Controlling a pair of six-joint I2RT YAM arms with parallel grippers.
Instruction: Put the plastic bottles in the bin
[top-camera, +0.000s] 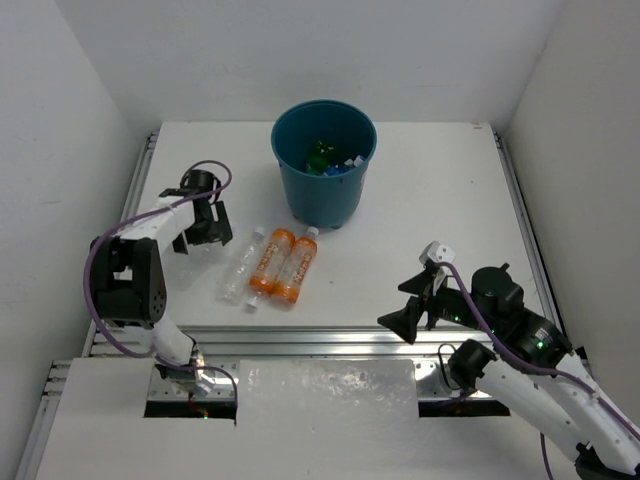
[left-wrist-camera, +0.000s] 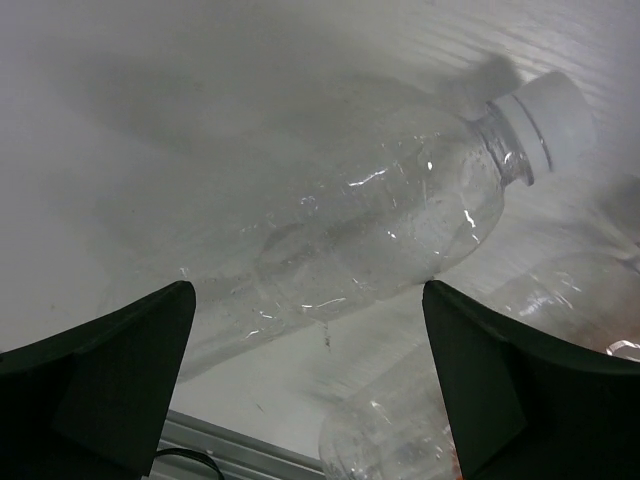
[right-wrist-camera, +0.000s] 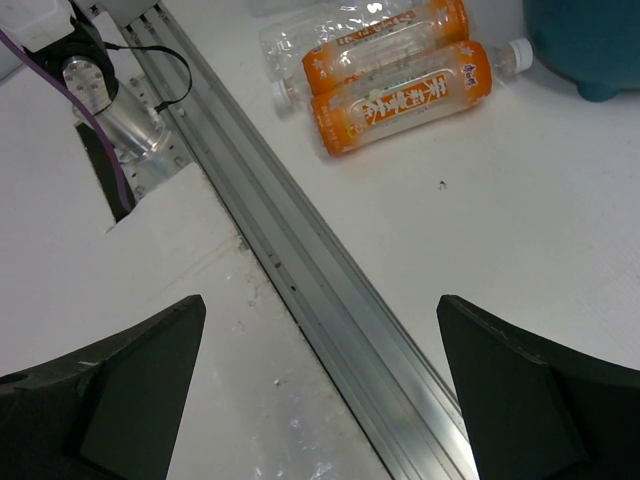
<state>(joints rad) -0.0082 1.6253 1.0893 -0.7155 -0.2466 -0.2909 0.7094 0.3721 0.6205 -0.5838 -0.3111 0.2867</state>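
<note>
The teal bin (top-camera: 325, 190) stands at the back middle of the table; a green bottle (top-camera: 320, 155) and blue-labelled bottles (top-camera: 347, 165) lie inside it. Two orange bottles (top-camera: 268, 260) (top-camera: 297, 266) and clear bottles (top-camera: 238, 270) lie side by side in front of the bin. My left gripper (top-camera: 205, 228) is open and empty, just over the leftmost clear bottle. In the left wrist view one clear bottle (left-wrist-camera: 380, 230) lies ahead of the gripper (left-wrist-camera: 310, 350), a second (left-wrist-camera: 420, 425) low between the fingers. My right gripper (top-camera: 415, 300) is open and empty at the near right.
An aluminium rail (right-wrist-camera: 320, 290) runs along the table's near edge under my right gripper (right-wrist-camera: 320, 400). The right wrist view also shows the orange bottles (right-wrist-camera: 400, 100) and the bin's base (right-wrist-camera: 590, 40). White walls close the table on three sides.
</note>
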